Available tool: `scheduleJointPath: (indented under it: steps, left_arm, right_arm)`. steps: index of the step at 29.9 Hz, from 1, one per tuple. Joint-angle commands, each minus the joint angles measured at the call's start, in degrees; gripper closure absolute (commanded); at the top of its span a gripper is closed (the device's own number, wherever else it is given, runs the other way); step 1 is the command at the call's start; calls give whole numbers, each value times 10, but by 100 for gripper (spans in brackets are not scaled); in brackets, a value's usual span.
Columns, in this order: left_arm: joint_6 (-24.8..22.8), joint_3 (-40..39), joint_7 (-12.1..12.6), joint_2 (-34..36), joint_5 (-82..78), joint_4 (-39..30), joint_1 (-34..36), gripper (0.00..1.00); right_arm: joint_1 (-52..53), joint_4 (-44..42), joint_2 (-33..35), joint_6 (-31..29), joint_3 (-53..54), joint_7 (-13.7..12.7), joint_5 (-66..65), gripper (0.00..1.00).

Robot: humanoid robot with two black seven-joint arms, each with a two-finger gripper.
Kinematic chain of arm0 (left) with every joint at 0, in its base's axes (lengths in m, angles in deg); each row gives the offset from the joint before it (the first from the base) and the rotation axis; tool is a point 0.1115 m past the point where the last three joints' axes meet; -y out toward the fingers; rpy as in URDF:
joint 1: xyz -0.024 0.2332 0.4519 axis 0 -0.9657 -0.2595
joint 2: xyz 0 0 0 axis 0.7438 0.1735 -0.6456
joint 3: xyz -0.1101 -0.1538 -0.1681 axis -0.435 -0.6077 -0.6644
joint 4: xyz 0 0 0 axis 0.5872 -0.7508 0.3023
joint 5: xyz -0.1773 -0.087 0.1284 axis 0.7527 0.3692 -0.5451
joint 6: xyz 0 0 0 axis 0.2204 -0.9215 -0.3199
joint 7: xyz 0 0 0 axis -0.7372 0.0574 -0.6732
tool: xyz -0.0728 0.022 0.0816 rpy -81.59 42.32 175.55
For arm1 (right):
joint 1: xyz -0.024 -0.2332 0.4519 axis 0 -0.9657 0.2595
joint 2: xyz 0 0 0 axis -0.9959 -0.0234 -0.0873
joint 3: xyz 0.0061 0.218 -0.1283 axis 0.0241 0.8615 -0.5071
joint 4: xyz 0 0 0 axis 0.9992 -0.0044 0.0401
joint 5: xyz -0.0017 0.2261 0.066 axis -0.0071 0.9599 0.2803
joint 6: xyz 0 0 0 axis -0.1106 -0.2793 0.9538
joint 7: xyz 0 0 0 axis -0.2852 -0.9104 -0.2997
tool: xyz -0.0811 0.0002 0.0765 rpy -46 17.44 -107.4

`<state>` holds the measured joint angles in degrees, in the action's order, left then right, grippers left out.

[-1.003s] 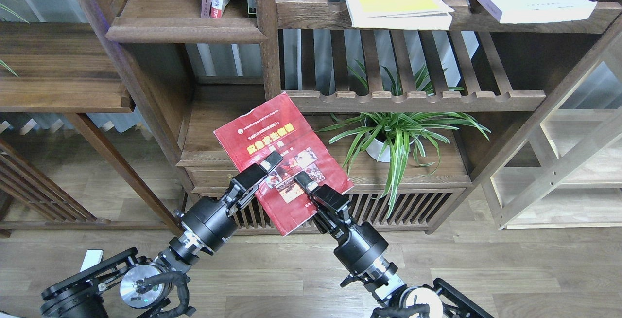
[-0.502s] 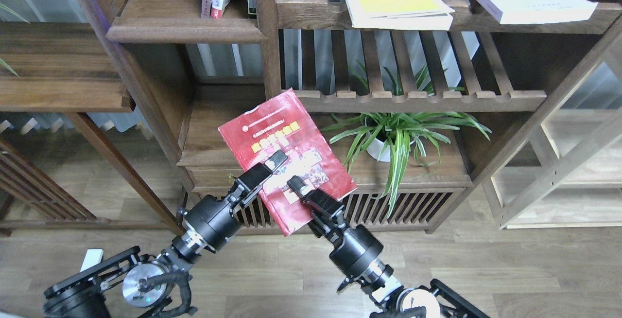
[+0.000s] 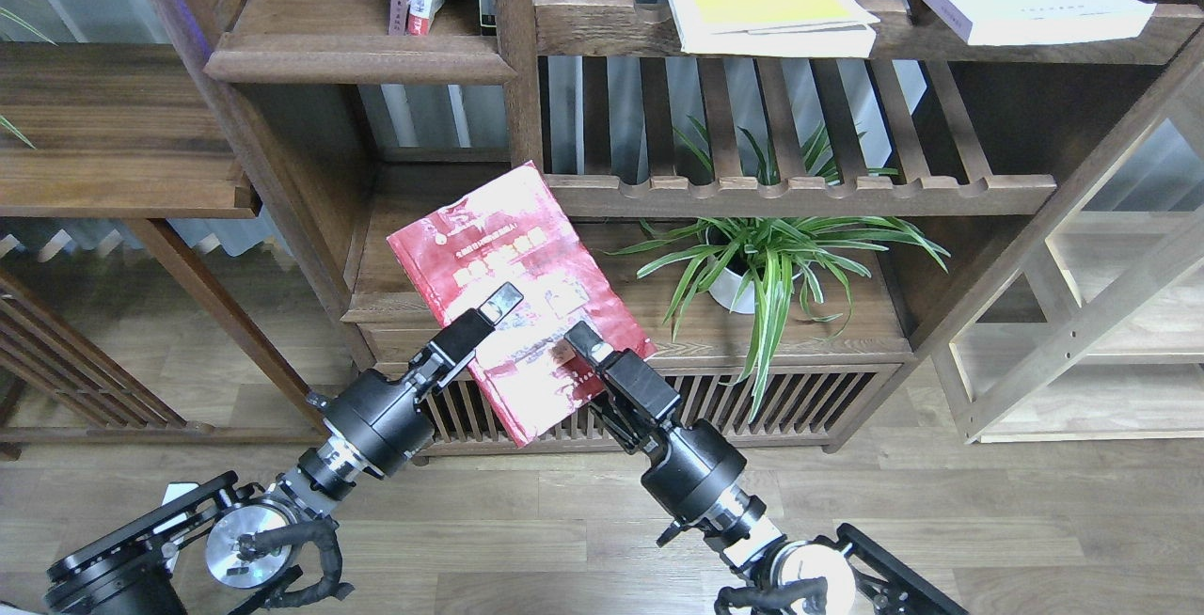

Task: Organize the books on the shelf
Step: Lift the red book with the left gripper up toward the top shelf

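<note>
Red book hangs tilted before the bookcase; we clamp it with only our left gripper, our right gripper wide open, the left fingers pinching its lower cover.

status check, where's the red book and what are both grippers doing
Left gripper clamped on red book, held tilted in air; right gripper wide open. Potted plant just right of it.

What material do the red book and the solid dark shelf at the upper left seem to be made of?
Red book: probably paper with a glossy cover, since light glares off it. Solid shelf: dark brown wood, matte to satin, with visible grain and a rounded moulded front edge.
</note>
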<state>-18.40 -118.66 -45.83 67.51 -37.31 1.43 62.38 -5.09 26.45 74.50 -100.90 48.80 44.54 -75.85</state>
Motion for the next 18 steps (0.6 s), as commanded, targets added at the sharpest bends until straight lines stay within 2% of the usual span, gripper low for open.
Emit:
scheduleJointPath:
  steps: [1,5,12,18]
  left_arm:
    - [0,-2,1,30,-35,-9,0,100]
    - [0,-19,0,75,-84,-42,-1,100]
    - [0,-81,1,158,-126,-101,-47,100]
    - [0,-115,1,228,-162,-151,-71,100]
  right_arm:
    - [0,-4,0,0,21,2,1,18]
    - [0,-11,0,0,59,2,1,12]
    - [49,-53,0,0,120,3,0,9]
    - [66,-79,0,0,125,3,0,9]
